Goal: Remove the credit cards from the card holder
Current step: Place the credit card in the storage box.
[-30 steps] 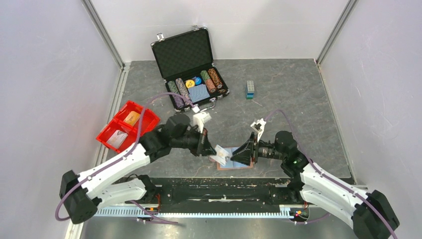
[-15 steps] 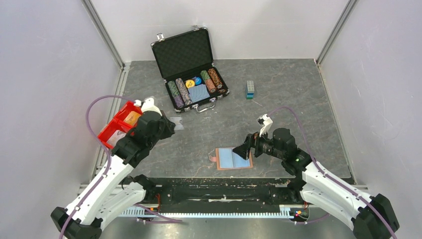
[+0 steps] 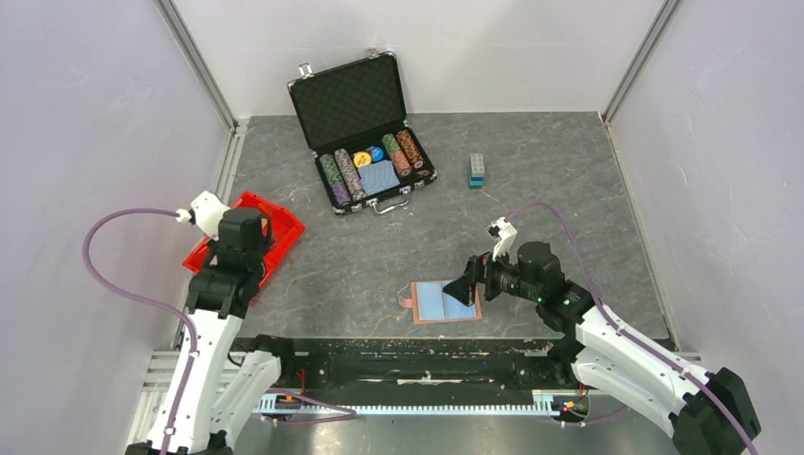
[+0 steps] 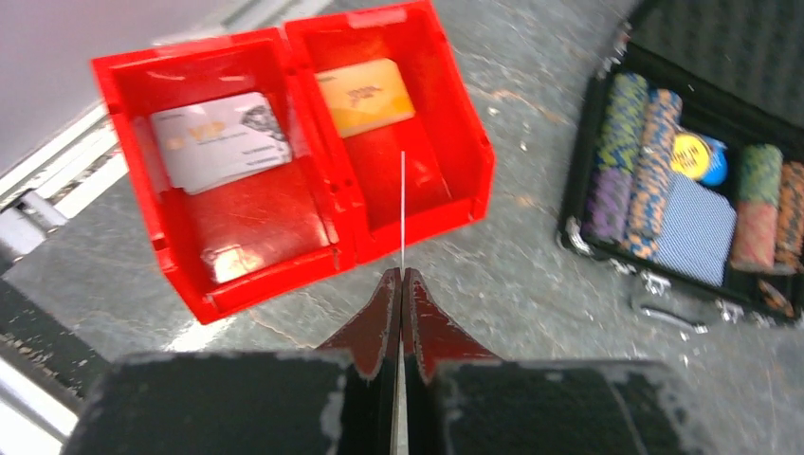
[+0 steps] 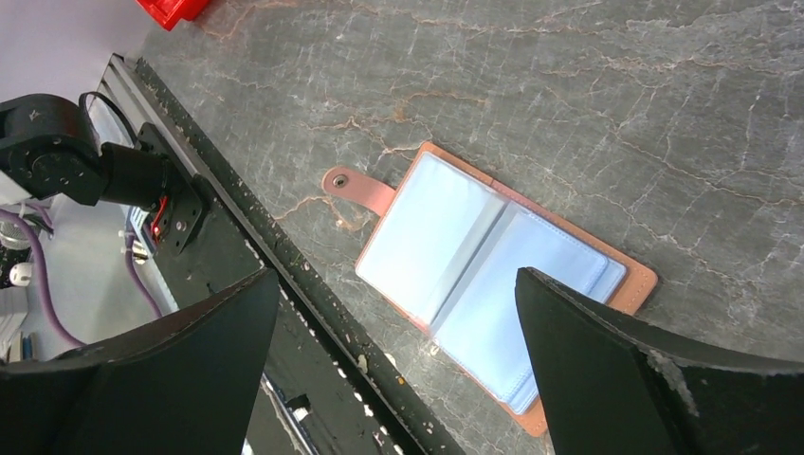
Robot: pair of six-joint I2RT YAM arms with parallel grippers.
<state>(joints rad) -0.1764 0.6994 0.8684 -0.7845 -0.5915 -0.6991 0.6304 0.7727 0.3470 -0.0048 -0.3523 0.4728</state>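
Here the left gripper (image 4: 402, 273) is clenched on a credit card (image 4: 402, 204) seen edge-on above the red bin (image 4: 453, 95), whose separate compartments hold an orange card (image 4: 365, 83) and a white card (image 4: 223, 140). Well right of the bin, the right gripper (image 3: 463, 289) gapes wide and the card holder (image 5: 474, 275) lies open.

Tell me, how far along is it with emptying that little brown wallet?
Done: a pale card and an orange-yellow card lie in the red plastic bin. In hand: the left gripper is shut on a thin card, seen edge-on over that bin. Left: drop it; the open brown leather card holder under the open right gripper shows only pale-blue sleeves, so possibly nothing more.
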